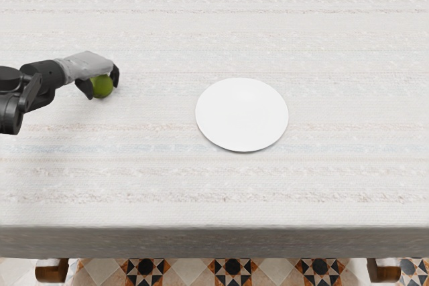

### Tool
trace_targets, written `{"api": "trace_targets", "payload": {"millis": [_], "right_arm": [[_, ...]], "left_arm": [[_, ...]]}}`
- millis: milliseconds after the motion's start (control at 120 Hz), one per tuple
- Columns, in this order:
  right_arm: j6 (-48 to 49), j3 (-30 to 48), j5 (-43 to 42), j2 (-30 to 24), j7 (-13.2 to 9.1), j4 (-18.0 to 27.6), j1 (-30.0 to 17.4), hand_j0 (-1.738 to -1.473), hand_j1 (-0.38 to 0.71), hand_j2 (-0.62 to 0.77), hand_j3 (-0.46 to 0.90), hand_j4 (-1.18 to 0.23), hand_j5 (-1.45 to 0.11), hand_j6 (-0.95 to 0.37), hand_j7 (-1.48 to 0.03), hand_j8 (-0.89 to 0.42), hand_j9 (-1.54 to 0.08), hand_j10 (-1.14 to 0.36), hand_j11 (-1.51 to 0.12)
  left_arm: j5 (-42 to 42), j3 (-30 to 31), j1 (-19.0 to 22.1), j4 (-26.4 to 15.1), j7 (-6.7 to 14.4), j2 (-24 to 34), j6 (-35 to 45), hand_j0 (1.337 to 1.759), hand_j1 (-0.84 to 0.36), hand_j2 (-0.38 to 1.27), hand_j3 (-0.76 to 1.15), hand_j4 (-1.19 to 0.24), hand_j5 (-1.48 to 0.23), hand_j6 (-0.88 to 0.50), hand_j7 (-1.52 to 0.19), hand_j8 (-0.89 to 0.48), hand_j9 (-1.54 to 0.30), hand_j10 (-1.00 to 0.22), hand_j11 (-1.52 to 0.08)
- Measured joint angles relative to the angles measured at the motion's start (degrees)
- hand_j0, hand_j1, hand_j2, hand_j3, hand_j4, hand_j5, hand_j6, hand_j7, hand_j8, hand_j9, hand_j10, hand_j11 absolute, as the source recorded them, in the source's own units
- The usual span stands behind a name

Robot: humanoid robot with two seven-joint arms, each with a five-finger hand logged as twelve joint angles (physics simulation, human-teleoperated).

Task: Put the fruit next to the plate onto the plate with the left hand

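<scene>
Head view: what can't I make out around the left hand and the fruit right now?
- Green fruit: top hidden under the left hand; its kind is too small to tell.
- Contact: head view cannot show whether the fruit rests on the table or is lifted.
- Left arm: cut off by the left edge.
- Right hand: out of view.

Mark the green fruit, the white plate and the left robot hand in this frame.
green fruit (pixel 102 86): head view, its green surface showing between the fingers.
white plate (pixel 242 114): head view, bare middle of the plate.
left robot hand (pixel 92 68): head view, grey back of the hand.
</scene>
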Motion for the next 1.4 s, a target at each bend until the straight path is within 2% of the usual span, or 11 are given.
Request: {"api": "trace_targets", "payload": {"millis": [458,675,708,850,950,983,992,1008,1042,1200,1400], "right_arm": [[0.02,0.0,0.03,0.0,0.01,0.14,0.03,-1.658,-0.35,0.0,0.0,0.0,0.0,0.0,0.0,0.0,0.0,0.0,0.0],[0.02,0.0,0.06,0.0,-0.01,0.19,-0.01,-1.658,-0.35,0.0,0.0,0.0,0.0,0.0,0.0,0.0,0.0,0.0,0.0],[0.01,0.0,0.06,0.0,-0.01,0.19,-0.01,-1.658,-0.35,0.0,0.0,0.0,0.0,0.0,0.0,0.0,0.0,0.0,0.0],[0.05,0.0,0.06,0.0,0.01,0.2,0.02,-1.658,-0.35,0.0,0.0,0.0,0.0,0.0,0.0,0.0,0.0,0.0,0.0],[0.06,0.0,0.06,0.0,0.01,0.2,0.03,-1.658,-0.35,0.0,0.0,0.0,0.0,0.0,0.0,0.0,0.0,0.0,0.0],[0.07,0.0,0.06,0.0,0.02,0.2,0.03,-1.658,-0.35,0.0,0.0,0.0,0.0,0.0,0.0,0.0,0.0,0.0,0.0],[0.07,0.0,0.06,0.0,0.02,0.2,0.03,-1.658,-0.35,0.0,0.0,0.0,0.0,0.0,0.0,0.0,0.0,0.0,0.0],[0.07,0.0,0.06,0.0,0.02,0.2,0.03,-1.658,-0.35,0.0,0.0,0.0,0.0,0.0,0.0,0.0,0.0,0.0,0.0],[0.07,0.0,0.06,0.0,0.02,0.2,0.03,-1.658,-0.35,0.0,0.0,0.0,0.0,0.0,0.0,0.0,0.0,0.0,0.0],[0.07,0.0,0.06,0.0,0.01,0.2,0.03,-1.658,-0.35,0.0,0.0,0.0,0.0,0.0,0.0,0.0,0.0,0.0,0.0],[0.07,0.0,0.06,0.0,0.0,0.2,0.03,-1.658,-0.35,0.0,0.0,0.0,0.0,0.0,0.0,0.0,0.0,0.0,0.0]], "left_arm": [[-0.27,-1.69,-0.07,-0.02,0.0,1.23,-0.16,1.657,-0.27,0.37,0.0,-0.58,-0.82,-0.38,-0.83,-0.39,-0.82,-0.62,-0.82],[-2.06,-11.06,-1.23,-0.03,0.01,0.6,-0.15,1.657,-0.27,0.39,0.0,-0.56,-0.88,-0.35,-0.88,-0.37,-0.84,-0.59,-0.84],[-3.32,-12.35,-1.39,-0.01,0.02,0.14,-0.14,1.656,-0.26,0.35,0.0,-0.57,-0.88,-0.35,-0.88,-0.37,-0.85,-0.59,-0.85],[-6.06,-20.95,-3.32,-0.01,-0.01,-3.3,-0.49,1.655,-0.18,0.24,0.0,-0.62,-0.89,-0.39,-0.89,-0.41,-0.87,-0.62,-0.87],[-6.8,-27.46,-3.44,0.0,0.0,-6.31,-0.67,1.655,-0.17,0.24,0.0,-0.64,-0.89,-0.4,-0.89,-0.42,-0.87,-0.63,-0.87],[-7.33,-29.08,-3.36,-0.02,0.01,-7.33,-0.73,1.656,-0.19,0.29,0.0,-0.64,-0.9,-0.41,-0.9,-0.42,-0.87,-0.63,-0.87],[-7.51,-29.41,-3.35,-0.03,0.01,-7.44,-0.76,1.655,-0.18,0.24,0.0,-0.64,-0.9,-0.4,-0.9,-0.41,-0.87,-0.63,-0.87],[-8.0,-30.0,-3.34,-0.01,0.0,-7.52,-0.82,1.656,-0.19,0.31,0.0,-0.64,-0.91,-0.4,-0.91,-0.41,-0.87,-0.63,-0.87],[-8.92,-30.96,-3.28,-0.01,-0.01,-7.63,-0.84,1.655,-0.18,0.26,0.0,-0.64,-0.91,-0.4,-0.91,-0.42,-0.88,-0.64,-0.88],[-11.13,-34.34,-2.81,-0.69,-0.01,-7.64,-0.98,1.656,-0.24,0.4,0.0,-0.63,-0.91,-0.39,-0.9,-0.4,-0.89,-0.64,-0.89],[-11.99,-37.88,-0.21,-2.8,-0.01,-7.64,-1.15,1.656,-0.22,0.36,0.0,-0.64,-0.91,-0.4,-0.91,-0.41,-0.9,-0.65,-0.9]]}}
